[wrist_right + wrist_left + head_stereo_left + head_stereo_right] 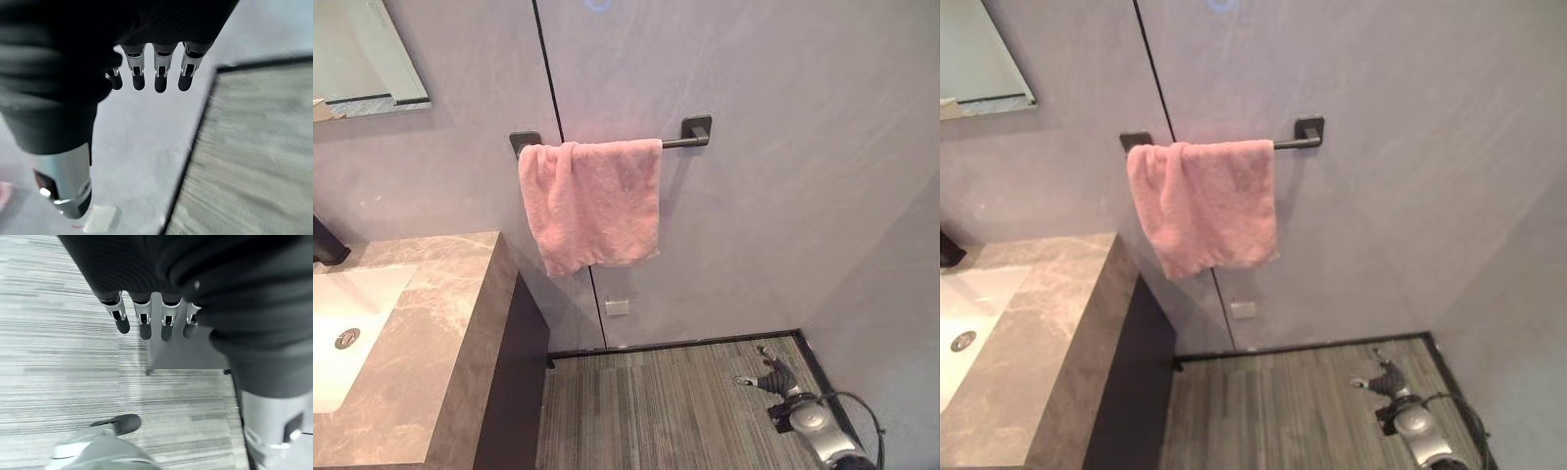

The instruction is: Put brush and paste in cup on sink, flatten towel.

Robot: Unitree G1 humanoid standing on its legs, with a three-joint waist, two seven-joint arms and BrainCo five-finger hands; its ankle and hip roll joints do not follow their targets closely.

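towel (592,204) is the job here. right hand (156,68) hangs low by the wall, fingers straight and slack, holding nothing; left hand (146,316) likewise, over the floor. up on the bar (677,143) the towel hangs bunched toward its left end. it looks soft, light and limp, so a pinch at a lower corner should spread it.
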